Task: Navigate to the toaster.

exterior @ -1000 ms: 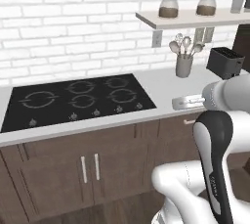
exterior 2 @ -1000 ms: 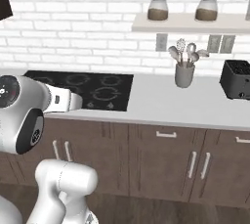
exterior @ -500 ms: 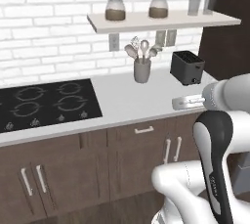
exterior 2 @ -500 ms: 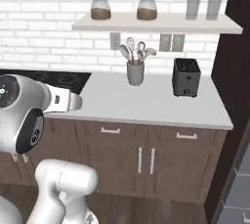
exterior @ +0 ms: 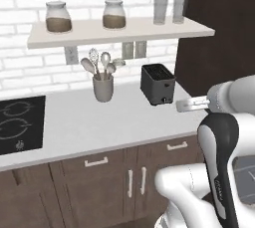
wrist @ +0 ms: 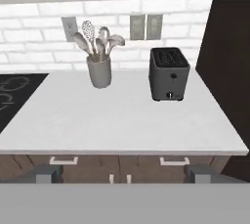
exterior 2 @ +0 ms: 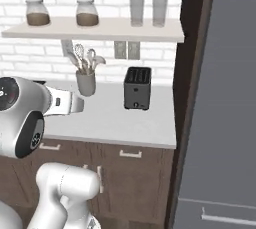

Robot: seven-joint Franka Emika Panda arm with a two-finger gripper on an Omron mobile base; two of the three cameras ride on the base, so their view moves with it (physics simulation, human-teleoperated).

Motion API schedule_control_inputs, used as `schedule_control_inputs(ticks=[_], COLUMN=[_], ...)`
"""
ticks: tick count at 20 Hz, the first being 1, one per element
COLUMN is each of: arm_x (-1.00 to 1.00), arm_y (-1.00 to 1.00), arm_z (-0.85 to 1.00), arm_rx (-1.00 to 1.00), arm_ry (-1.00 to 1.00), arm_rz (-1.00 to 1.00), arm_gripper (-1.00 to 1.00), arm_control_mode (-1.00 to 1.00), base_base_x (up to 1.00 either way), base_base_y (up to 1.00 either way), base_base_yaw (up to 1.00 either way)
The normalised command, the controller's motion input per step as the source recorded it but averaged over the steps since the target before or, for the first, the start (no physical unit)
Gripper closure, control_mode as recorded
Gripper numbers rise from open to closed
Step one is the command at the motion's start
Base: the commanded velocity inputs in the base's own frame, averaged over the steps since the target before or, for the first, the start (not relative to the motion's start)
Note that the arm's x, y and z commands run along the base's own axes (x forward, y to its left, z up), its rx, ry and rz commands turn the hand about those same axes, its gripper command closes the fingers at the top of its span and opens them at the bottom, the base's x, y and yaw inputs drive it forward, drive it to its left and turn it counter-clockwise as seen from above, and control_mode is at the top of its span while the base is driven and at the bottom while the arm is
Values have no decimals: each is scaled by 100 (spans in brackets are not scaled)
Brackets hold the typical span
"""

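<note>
Standing upright, the toaster [wrist: 169,73] faces forward, slots running front-to-back; fingers' [wrist: 122,174] spread unclear.

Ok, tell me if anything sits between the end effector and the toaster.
Nothing visible does. In the hand view, bare counter runs up to the toaster; the utensil holder stands off to its left, clear of the line.

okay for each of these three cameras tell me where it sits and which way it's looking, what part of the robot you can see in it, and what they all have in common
Left base view: behind the arm, left; faces the counter; white arm at lower right.
Right base view: behind, right; faces the counter and tall dark cabinet; arm at lower left.
Hand view: on the hand, looking forward and down over the counter at the brick wall.
Shared: toaster, utensil holder.
</note>
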Motion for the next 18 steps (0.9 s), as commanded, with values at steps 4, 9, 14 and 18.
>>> schedule_control_inputs(ticks=[4, 9, 14, 18], arm_x=[0, 0, 0, 0], arm_y=[0, 0, 0, 0], arm_z=[0, 0, 0, 0], arm_rx=[0, 0, 0, 0], arm_ry=[0, 0, 0, 0], arm_rz=[0, 0, 0, 0], arm_gripper=[-100, -100, -100, -100], arm_control_mode=[100, 100, 100, 100], base_base_x=[100, 100, 100, 100], base_base_y=[-96, -93, 1, 2], base_base_yaw=[15, 15, 12, -14])
